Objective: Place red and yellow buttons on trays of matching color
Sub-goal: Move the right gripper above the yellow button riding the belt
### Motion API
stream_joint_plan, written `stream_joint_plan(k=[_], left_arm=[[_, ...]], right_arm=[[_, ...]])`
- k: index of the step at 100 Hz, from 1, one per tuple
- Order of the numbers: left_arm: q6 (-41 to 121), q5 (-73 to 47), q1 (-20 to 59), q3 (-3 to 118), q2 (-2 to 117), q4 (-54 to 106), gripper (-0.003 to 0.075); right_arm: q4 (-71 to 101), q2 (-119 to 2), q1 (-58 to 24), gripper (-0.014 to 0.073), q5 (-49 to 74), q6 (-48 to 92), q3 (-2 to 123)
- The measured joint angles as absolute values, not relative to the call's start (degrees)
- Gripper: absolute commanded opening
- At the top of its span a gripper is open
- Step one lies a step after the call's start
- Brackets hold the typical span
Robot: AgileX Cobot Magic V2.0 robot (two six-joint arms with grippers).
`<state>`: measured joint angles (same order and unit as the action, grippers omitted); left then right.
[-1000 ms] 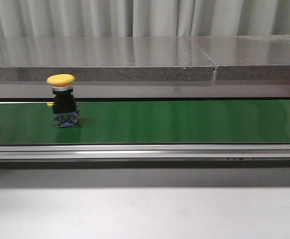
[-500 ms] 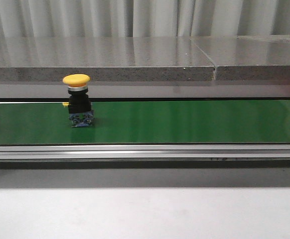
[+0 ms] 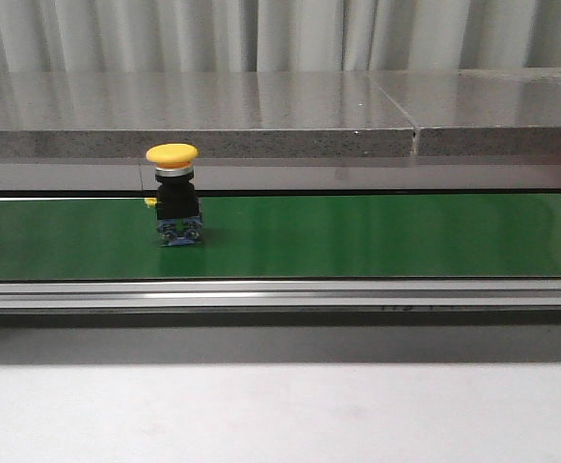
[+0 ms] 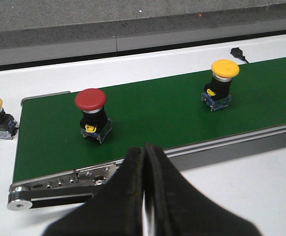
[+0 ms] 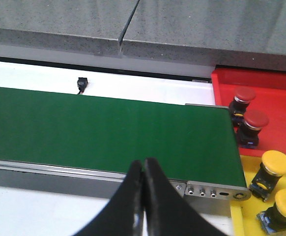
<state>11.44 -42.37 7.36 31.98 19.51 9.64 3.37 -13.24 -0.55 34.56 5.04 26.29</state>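
Grey curtains back a green conveyor belt (image 3: 358,236) on the white bench (image 3: 280,415). Beyond the closed, empty left gripper (image 4: 144,152), a red button (image 4: 92,114) and a yellow button (image 4: 221,83) stand on the belt. The right gripper (image 5: 143,169), also closed and empty, waits near the red tray (image 5: 280,96) and yellow tray (image 5: 246,206). With both grippers closed, a late opening risks toppling a button.

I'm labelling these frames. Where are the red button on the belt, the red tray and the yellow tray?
red button (image 4: 91,99), left wrist view, cap.
red tray (image 5: 275,101), right wrist view, bare floor.
yellow tray (image 5: 245,216), right wrist view, bare floor.
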Motion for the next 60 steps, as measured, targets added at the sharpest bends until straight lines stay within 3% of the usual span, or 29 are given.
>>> stream_joint_plan(k=[38,60], left_arm=[[11.44,-43.34,7.36,31.58,17.69,9.64,-0.0021],[11.48,-43.34,7.36,31.58,17.69,9.74,-0.0021]], right_arm=[[4.48,-13.60,-0.55,-0.0066,34.20,5.04,26.29],[5.62,-22.12,-0.79,-0.0066,34.96,5.04,30.90]])
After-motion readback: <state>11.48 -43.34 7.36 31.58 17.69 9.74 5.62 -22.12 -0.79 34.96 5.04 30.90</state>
